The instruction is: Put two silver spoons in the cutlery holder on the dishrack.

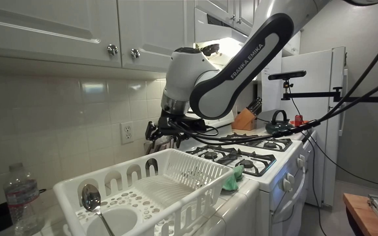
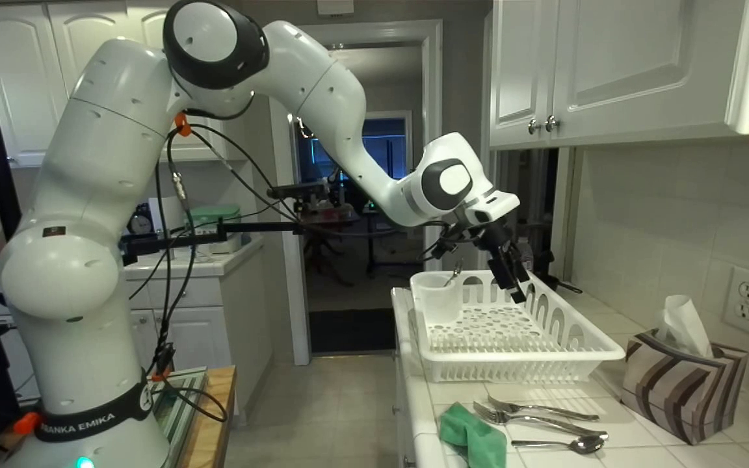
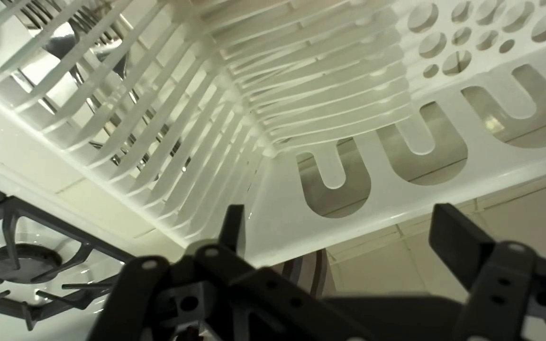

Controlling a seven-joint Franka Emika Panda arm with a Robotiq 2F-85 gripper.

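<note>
A silver spoon (image 1: 91, 198) stands tilted, bowl up, in the white cup-like cutlery holder (image 2: 438, 300) at one corner of the dishrack (image 2: 511, 355); its upper end also shows in an exterior view (image 2: 456, 268). Another silver spoon (image 2: 586, 444) lies on the counter beyond the rack's ribbed end. In the wrist view (image 3: 64, 40) cutlery shows through the ribs; which piece is the spoon I cannot tell. My gripper (image 3: 337, 210) is open and empty, above the rack's wall-side corner by the ribbed end. In both exterior views it hangs above the rack (image 1: 165, 141) (image 2: 520, 287).
Two forks (image 2: 550, 424) lie beside the counter spoon, with a green cloth (image 2: 475, 439) near the counter edge. A striped tissue box (image 2: 680, 383) stands by the wall. The stove (image 1: 271, 182) adjoins the counter. A bottle (image 1: 21, 200) stands by the rack's holder end; cabinets hang above.
</note>
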